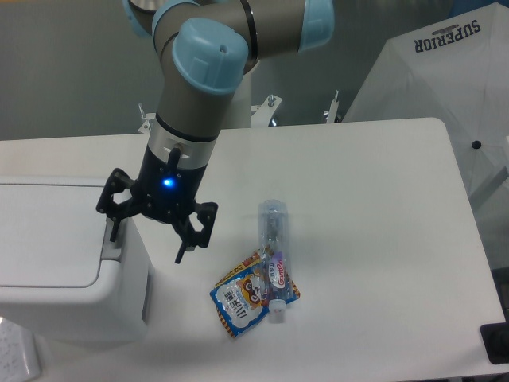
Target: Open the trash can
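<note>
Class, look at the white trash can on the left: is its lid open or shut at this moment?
Shut. The trash can has its flat lid lying level on the body, no opening showing. The open gripper hangs at its right edge.

The arm reaches down from above, wrist light glowing blue, gripper [149, 240] pointing downward, jaws spread wide.

A clear bottle [273, 255] lies touching a snack packet [243, 295] on the table [374, 239].
</note>
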You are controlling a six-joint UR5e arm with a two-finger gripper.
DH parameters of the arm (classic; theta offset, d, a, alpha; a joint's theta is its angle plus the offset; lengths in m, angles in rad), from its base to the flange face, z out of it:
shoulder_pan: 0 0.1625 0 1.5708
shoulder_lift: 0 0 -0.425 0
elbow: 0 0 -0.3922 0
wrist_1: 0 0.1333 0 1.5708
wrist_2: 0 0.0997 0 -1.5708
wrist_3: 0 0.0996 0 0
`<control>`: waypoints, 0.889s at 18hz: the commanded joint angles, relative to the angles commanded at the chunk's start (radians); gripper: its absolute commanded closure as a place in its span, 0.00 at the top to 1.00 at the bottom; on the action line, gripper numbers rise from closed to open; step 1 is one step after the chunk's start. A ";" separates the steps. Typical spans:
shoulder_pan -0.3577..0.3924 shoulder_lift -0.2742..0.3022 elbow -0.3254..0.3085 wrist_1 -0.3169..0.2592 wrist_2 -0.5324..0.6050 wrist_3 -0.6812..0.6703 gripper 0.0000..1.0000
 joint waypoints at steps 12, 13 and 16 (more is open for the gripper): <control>0.000 -0.009 0.000 0.002 0.002 -0.002 1.00; 0.000 -0.009 0.000 0.002 0.002 -0.002 1.00; 0.000 -0.008 0.000 0.002 0.002 -0.002 1.00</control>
